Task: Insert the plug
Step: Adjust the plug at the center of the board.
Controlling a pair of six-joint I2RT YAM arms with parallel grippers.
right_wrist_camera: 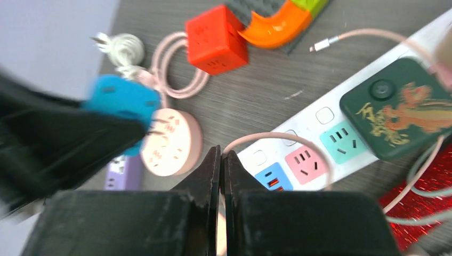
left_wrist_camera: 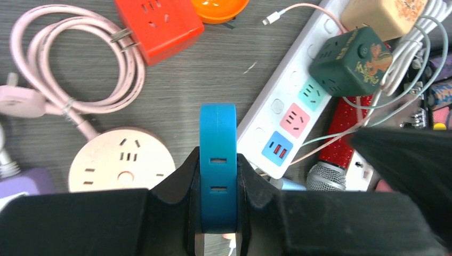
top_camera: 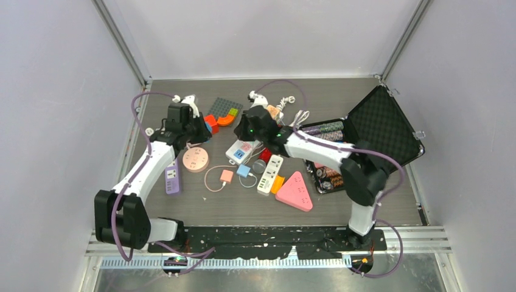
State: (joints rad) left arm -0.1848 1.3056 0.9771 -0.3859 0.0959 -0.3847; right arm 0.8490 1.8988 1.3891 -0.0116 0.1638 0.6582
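Left gripper (left_wrist_camera: 217, 160) is clamped on the blue plug (left_wrist_camera: 217, 128), one finger on each side, and the face with two slots is turned toward the wrist camera. The plug is held up off the bench (left_wrist_camera: 213, 69). In the left wrist view it sits between the round pink socket (left_wrist_camera: 122, 160) and the white power strip (left_wrist_camera: 277, 106). In the right wrist view its bare prongs point toward the round socket's face; can't tell if they touch it. Right gripper (right_wrist_camera: 221, 154) is clenched with the jaws pressed together, hovering over the near end of the white strip by its blue USB and pink outlets. A thin pink cable (right_wrist_camera: 277, 140) loops over the strip and runs in to the tips of that gripper; can't tell if it's pinched. A green cube adapter (left_wrist_camera: 349, 61) with a dragon print sits on the strip further along. A red cube adapter (left_wrist_camera: 160, 24) lies by a coiled pink cord (left_wrist_camera: 80, 53) on the far side of the round socket. A purple strip (left_wrist_camera: 21, 184) is just beside the round socket and a red microphone (left_wrist_camera: 341, 144) lies alongside the white strip. In the top view an open black case (top_camera: 383, 121) sits at the right of the bench and a pink triangular strip (top_camera: 295, 191) lies near its front.
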